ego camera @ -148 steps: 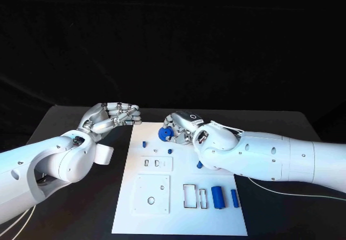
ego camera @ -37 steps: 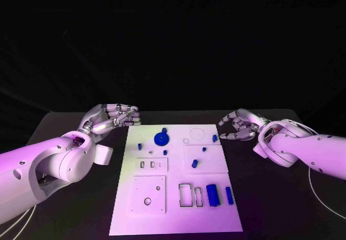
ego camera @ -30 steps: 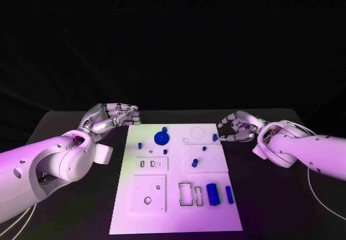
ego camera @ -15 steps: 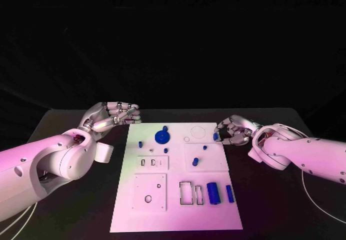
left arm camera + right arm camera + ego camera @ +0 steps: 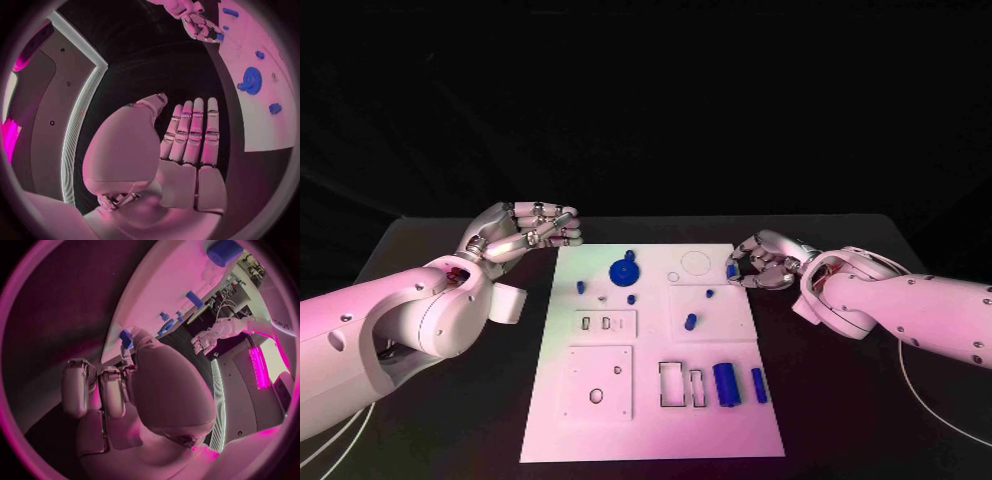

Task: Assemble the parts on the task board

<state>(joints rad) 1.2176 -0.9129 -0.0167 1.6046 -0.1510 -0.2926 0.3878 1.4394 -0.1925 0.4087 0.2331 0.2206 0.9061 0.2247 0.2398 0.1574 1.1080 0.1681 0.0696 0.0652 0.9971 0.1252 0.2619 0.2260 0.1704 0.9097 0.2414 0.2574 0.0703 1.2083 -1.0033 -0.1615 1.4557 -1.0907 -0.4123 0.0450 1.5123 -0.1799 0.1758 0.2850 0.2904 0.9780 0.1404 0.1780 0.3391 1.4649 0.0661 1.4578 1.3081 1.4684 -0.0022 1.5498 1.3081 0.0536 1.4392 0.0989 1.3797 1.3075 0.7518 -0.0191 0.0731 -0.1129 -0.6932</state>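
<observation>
The white task board (image 5: 589,420) lies in the middle of the table. A blue gear (image 5: 623,271) (image 5: 252,80) sits near its far edge, and small blue parts (image 5: 691,322) are scattered over its middle. Two blue cylinders (image 5: 726,383) lie at the near right. My right hand (image 5: 764,262) (image 5: 199,24) is at the board's far right edge. Its curled fingertips are at a small blue part (image 5: 731,270) (image 5: 126,338), and I cannot tell whether they pinch it. My left hand (image 5: 524,232) (image 5: 206,342) hovers off the far left corner, fingers curled in on nothing.
Rectangular cut-outs (image 5: 682,386) lie beside the cylinders, and a square plate with a hole (image 5: 599,385) is at the near left. A circle outline (image 5: 692,265) marks the far side. Black table (image 5: 877,420) surrounds the board.
The right hand has moved left from beside the board up to the small blue part at the far right edge. The gear it held earlier now sits on the board. The left hand stayed put.
</observation>
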